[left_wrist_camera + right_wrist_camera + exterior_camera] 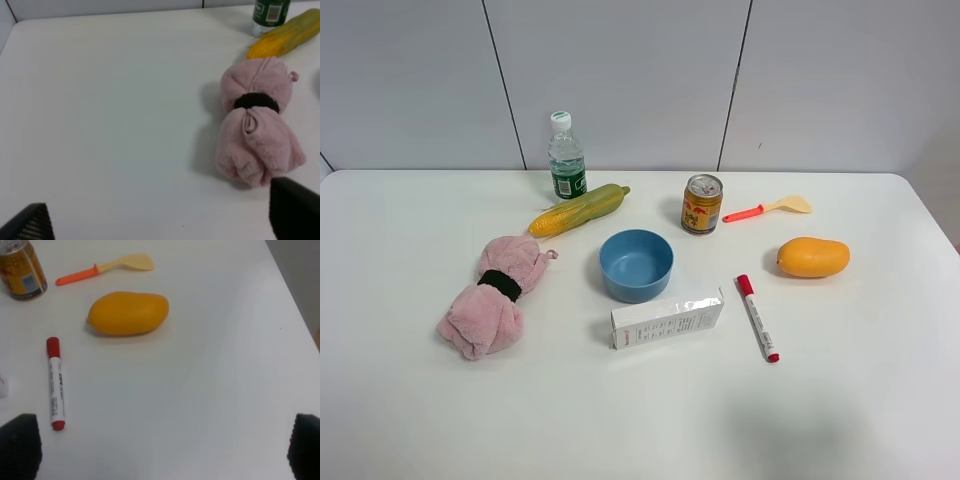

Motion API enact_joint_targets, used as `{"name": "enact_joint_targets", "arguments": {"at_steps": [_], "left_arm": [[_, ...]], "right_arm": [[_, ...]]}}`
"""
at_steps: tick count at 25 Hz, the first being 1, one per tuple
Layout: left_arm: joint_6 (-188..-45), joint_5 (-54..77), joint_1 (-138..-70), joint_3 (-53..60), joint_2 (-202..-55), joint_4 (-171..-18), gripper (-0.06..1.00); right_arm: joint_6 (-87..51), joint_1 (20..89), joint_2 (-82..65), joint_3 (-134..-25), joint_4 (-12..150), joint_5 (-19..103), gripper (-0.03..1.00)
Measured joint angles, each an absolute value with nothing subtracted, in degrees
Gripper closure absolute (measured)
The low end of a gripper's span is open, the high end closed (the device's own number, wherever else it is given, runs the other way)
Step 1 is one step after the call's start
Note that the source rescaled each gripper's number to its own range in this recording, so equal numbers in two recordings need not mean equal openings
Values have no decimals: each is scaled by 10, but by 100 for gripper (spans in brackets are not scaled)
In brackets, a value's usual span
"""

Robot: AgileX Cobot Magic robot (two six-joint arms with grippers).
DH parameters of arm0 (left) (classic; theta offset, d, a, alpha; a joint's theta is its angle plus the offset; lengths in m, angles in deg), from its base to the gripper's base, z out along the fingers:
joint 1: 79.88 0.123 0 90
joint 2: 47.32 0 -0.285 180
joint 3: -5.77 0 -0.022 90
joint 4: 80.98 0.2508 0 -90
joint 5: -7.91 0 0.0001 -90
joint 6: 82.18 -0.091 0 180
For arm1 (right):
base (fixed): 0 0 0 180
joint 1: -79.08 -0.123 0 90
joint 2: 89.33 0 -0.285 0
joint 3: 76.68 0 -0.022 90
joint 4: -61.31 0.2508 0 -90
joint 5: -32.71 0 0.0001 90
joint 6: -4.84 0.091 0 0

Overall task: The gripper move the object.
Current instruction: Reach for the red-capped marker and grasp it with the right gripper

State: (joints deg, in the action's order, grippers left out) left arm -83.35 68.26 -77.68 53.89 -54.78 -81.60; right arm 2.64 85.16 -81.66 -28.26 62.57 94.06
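One marker (pixel 757 317); left claw (pixel 162 215) and right claw (pixel 162 444) both spread apart.
One bowl (pixel 636 264), one can (pixel 702 204), one bottle (pixel 566 157); the bowl's inside shows plain blue.

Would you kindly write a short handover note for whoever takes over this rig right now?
Left gripper: open, empty, above the table beside the pink towel.
Right gripper: open, empty, marker pen in its camera's view.
The marker pen lies flat between the white box and the mango, untouched.
Done: nothing yet.
Left: grasp and move the marker pen, probably with the Right gripper.
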Motion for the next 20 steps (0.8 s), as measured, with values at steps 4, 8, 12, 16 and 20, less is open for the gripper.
{"name": "enact_joint_targets", "arguments": {"at_steps": [4,8,12,16,20], "left_arm": [[-834,683,-777,539,-548,-816,-6],[-834,683,-777,539,-548,-816,-6],[-834,683,-777,539,-548,-816,-6],[-834,683,-777,539,-548,-816,-6],[-834,683,-777,539,-548,-816,-6]], "right_arm": [[26,852,-817,-283,626,941,-3],[26,852,-817,-283,626,941,-3],[26,852,-817,-283,626,941,-3],[26,852,-817,-283,626,941,-3],[26,852,-817,-283,626,941,-3]]}}
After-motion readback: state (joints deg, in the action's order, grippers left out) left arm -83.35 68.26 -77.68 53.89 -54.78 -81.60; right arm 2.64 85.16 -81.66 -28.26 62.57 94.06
